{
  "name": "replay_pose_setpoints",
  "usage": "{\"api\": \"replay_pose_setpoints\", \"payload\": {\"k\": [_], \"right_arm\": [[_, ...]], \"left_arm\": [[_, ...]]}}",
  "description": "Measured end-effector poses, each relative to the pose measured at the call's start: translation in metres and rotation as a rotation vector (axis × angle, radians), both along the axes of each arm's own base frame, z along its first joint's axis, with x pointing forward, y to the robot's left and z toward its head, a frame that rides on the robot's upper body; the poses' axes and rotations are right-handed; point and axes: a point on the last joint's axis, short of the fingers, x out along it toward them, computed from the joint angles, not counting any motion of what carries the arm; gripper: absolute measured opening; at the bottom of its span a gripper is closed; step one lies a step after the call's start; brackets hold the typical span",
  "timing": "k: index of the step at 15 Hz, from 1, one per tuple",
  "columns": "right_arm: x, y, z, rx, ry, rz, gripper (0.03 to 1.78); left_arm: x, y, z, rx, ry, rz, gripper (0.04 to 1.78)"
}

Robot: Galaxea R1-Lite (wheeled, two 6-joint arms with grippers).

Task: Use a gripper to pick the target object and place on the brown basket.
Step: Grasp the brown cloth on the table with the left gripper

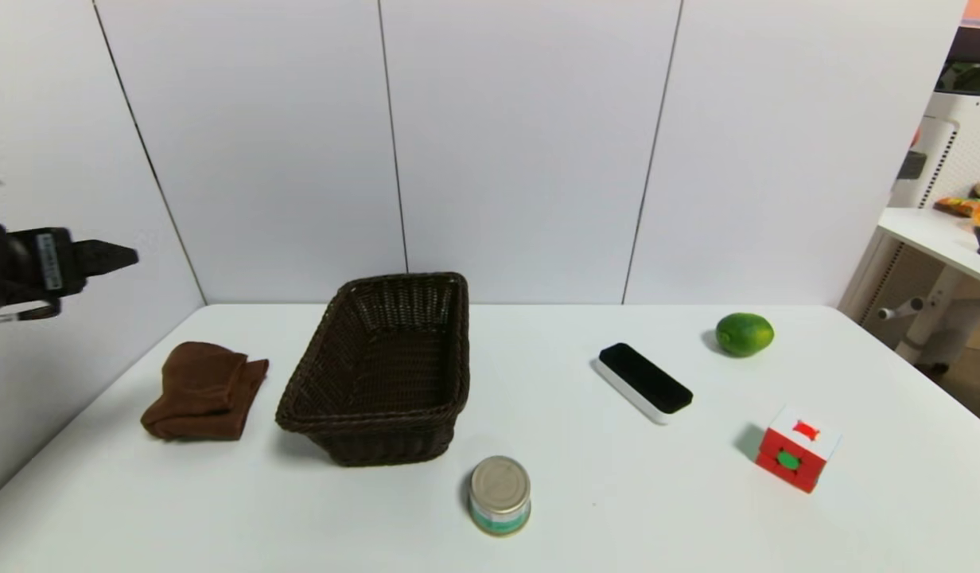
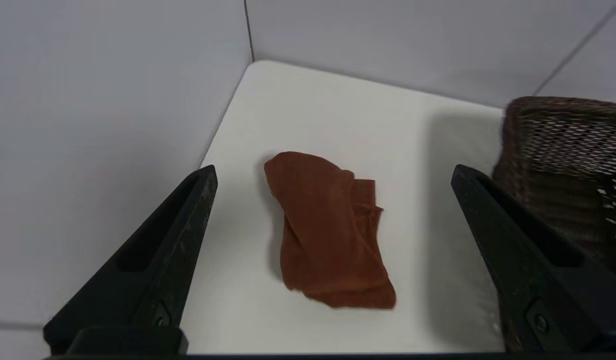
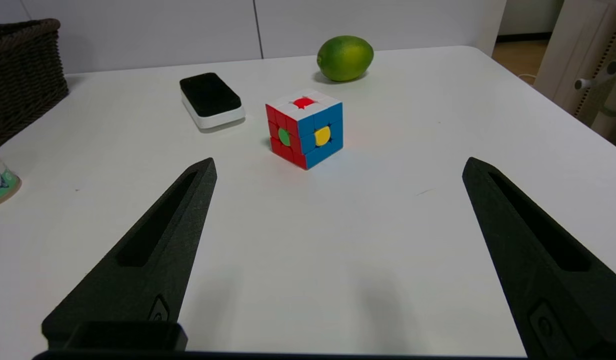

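Observation:
The brown towel (image 1: 204,391) lies bundled on the white table at the left, just left of the brown basket (image 1: 450,350). The basket is empty. My left gripper (image 1: 120,256) hangs high at the far left, above and a little in front of the towel. In the left wrist view it (image 2: 333,172) is open and empty, with the towel (image 2: 328,230) lying between and below its fingers and the basket (image 2: 563,150) beside it. My right gripper (image 3: 338,167) is out of the head view; it is open and empty, low over the table's right part.
A tin can (image 1: 499,495) stands in front of the basket. A black-and-white eraser block (image 1: 645,382), a green lime (image 1: 744,334) and a colour cube (image 1: 798,449) lie on the right. Wall panels close off the back and left of the table (image 1: 601,525).

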Motion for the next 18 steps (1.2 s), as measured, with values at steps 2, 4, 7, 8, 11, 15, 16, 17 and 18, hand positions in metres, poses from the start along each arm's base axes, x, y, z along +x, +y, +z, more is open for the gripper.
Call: {"api": "replay_pose_setpoints", "payload": {"k": [2, 4, 7, 8, 11, 15, 16, 17, 18], "right_arm": [[0.000, 0.000, 0.000, 0.000, 0.000, 0.000, 1.70], [0.000, 0.000, 0.000, 0.000, 0.000, 0.000, 1.70], [0.000, 0.000, 0.000, 0.000, 0.000, 0.000, 1.70], [0.000, 0.000, 0.000, 0.000, -0.001, 0.000, 1.70], [0.000, 0.000, 0.000, 0.000, 0.000, 0.000, 1.70], [0.000, 0.000, 0.000, 0.000, -0.001, 0.000, 1.70], [0.000, 0.000, 0.000, 0.000, -0.001, 0.000, 1.70], [0.000, 0.000, 0.000, 0.000, 0.000, 0.000, 1.70], [0.000, 0.000, 0.000, 0.000, -0.001, 0.000, 1.70]], "left_arm": [[0.055, 0.016, -0.019, -0.027, 0.138, 0.015, 1.69], [0.095, 0.029, -0.042, -0.059, 0.280, 0.026, 1.69], [0.129, 0.041, -0.086, -0.116, 0.515, 0.018, 1.69], [0.132, 0.042, -0.099, -0.144, 0.581, -0.007, 1.69], [0.134, 0.040, -0.123, -0.212, 0.714, -0.100, 1.69], [0.135, 0.032, -0.133, -0.216, 0.773, -0.133, 1.69], [0.136, 0.029, -0.135, -0.215, 0.781, -0.140, 1.69], [0.137, 0.026, -0.137, -0.211, 0.788, -0.146, 1.69], [0.137, 0.024, -0.140, -0.211, 0.798, -0.151, 1.69]]}}
